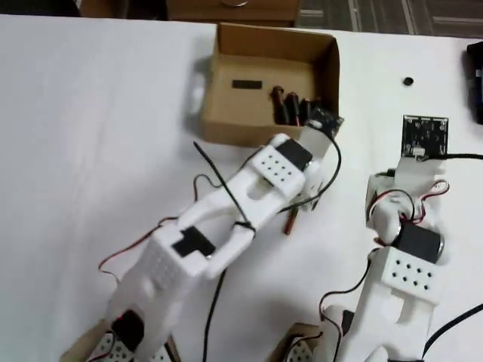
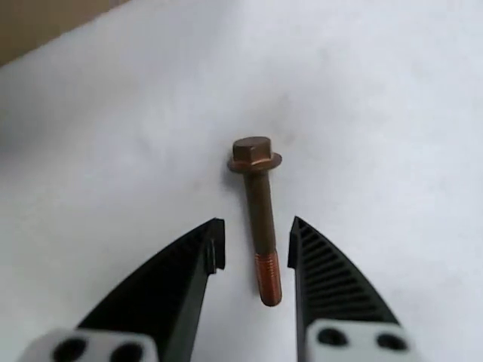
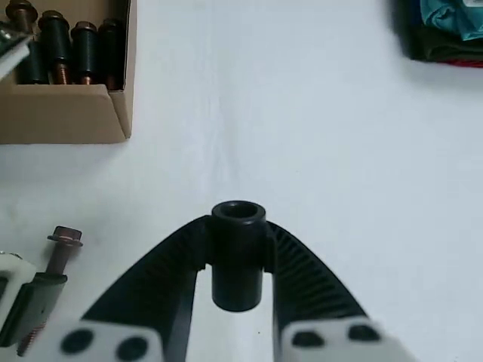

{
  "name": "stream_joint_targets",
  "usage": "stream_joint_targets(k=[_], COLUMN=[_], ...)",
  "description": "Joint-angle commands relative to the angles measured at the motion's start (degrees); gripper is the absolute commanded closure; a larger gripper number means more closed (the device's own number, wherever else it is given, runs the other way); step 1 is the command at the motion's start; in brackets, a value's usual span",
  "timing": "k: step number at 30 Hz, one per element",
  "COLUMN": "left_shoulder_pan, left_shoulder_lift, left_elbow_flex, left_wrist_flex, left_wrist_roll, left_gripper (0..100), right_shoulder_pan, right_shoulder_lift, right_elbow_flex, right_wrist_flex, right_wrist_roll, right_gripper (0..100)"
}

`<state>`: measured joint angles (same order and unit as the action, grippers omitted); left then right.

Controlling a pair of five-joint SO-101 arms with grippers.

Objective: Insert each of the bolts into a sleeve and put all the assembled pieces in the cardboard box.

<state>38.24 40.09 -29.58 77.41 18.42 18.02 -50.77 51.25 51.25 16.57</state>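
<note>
**Bolt framed by the left end effector, sleeve gripped by the right**

Left end effector (image 2: 256,243) stands wide, its 2 black fingers (image 2: 189,279) on either side of a copper bolt (image 2: 258,211) that lies flat on the white counter (image 2: 392,113). The threaded tip sits between the fingertips with a gap on each side, and the flanged hex head points toward the top of the frame. In the high view the bolt (image 1: 289,221) lies just below centre, under the left arm and near the lower right corner of the cardboard box (image 1: 226,130). Right end effector (image 3: 238,230) is clamped on a black sleeve (image 3: 238,264), held upright at lower centre of the frame with its bore facing up. Assembled pieces (image 3: 72,45) sit in a row inside the box at upper left of the right wrist view.
</note>
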Motion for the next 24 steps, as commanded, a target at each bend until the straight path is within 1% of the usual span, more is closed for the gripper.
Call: stream_joint_targets(k=[1,8,17,19,21,23,24], left_shoulder_pan=[0.1,0.4,0.4,0.4,0.3,0.3,0.3], left_shoulder_lift=[1.8,7.5,15.0,16.1,16.4,16.5,16.5], left_elbow_flex=[-6.4,-10.7,-16.0,-17.5,-18.4,-18.5,-18.5], left_wrist_flex=[1.8,-0.2,-0.3,0.2,0.2,0.2,0.2], left_wrist_roll=[0.6,0.4,0.6,0.6,0.5,0.4,0.4], left_gripper=[84,84,84,89,99,96,98], right_shoulder_pan=[0.0,0.1,0.1,0.1,0.1,0.1,0.0], right_shoulder_lift=[-2.2,-2.2,-2.2,-2.2,-2.2,-2.2,-2.2], right_elbow_flex=[-0.4,-0.3,-0.3,-0.3,-0.3,-0.3,-0.3], right_wrist_flex=[-1.3,-2.2,-2.1,-2.1,-2.1,-1.9,-1.9], right_wrist_roll=[0.4,0.2,0.1,0.0,0.0,0.0,0.0], right_gripper=[97.8,97.8,97.8,97.8,97.8,97.8,97.8])
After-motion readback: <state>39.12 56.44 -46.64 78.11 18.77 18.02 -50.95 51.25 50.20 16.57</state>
